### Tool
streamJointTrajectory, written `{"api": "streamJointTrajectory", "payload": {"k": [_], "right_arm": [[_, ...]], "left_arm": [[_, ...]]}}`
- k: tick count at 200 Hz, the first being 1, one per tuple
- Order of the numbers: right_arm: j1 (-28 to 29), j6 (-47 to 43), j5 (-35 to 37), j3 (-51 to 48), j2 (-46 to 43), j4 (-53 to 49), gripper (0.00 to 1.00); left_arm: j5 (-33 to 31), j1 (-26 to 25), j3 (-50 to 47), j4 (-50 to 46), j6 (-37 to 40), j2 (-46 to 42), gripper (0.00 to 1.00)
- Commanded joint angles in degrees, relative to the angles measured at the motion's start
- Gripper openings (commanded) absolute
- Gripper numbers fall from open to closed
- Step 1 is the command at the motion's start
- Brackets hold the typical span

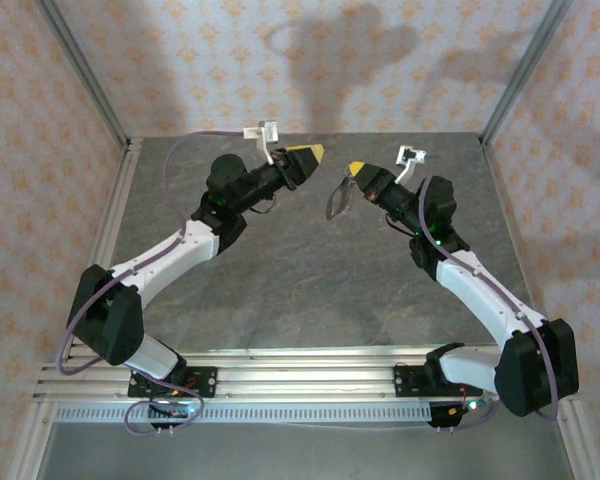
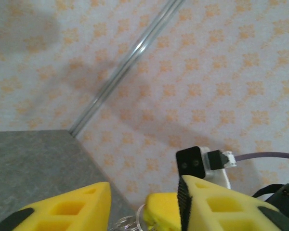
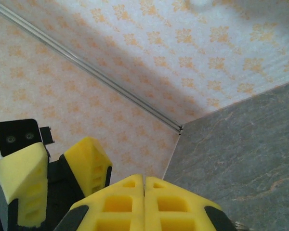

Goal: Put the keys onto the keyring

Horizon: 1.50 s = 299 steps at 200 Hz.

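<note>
Silvery metal is what you are working round: the thin oval loop of the keyring hangs in the air, well above the grey stone-patterned desk, dangling from the tip of your right claw. That claw is clenched, its yellow foam pads pressed flat together. I judge it grips the keyring by its top so the loop swings clear and offers a free side for threading.

Your left claw sits just to the left of the keyring, about level with its top. Its fingers are parted and hold nothing I can make out (the gap between them shows plainly from the right wrist). Whether a key rides on the keyring is too small to tell. From the left wrist, a silvery glint at the bottom edge between the yellow pads is likely part of the keyring.

The cream wall with orange motifs stands behind the keyring, and an aluminium frame post is well off to its left. What crowds you is the claws themselves, tips near each other, and the white wrist-camera brackets beyond the keyring.
</note>
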Motion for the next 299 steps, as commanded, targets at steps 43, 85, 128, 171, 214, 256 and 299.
{"api": "streamJointTrajectory", "payload": {"k": [43, 85, 128, 171, 214, 256, 299], "right_arm": [[-0.9, -3.0, -6.6, 5.7, 1.6, -3.3, 0.00], [-1.0, -3.0, -10.9, 8.8, 5.1, -2.9, 0.00], [-1.9, -4.7, -16.1, 13.4, 7.4, -5.4, 0.00], [-3.3, -4.1, -20.5, 15.7, 9.8, -4.9, 0.00], [-3.6, -1.5, -22.2, 14.8, 11.2, -0.5, 0.00], [-3.6, 1.6, -21.6, 14.3, 12.5, 3.9, 0.00], [-3.6, 5.0, -21.0, 14.0, 14.0, 8.7, 0.00]], "left_arm": [[5.5, 4.2, 6.9, -14.1, 7.8, -1.4, 0.52], [10.5, 6.6, 9.1, -14.0, 5.8, 1.9, 0.55], [18.3, 6.9, 14.1, -13.3, 3.4, 6.9, 0.55], [21.9, 6.9, 14.9, -8.8, -1.1, 10.2, 0.49], [23.3, 6.9, 14.1, -2.4, -6.8, 11.8, 0.46], [25.0, 6.9, 14.3, -2.9, -7.1, 12.3, 0.46], [25.9, 6.9, 14.5, -3.5, -6.8, 12.3, 0.46]]}}
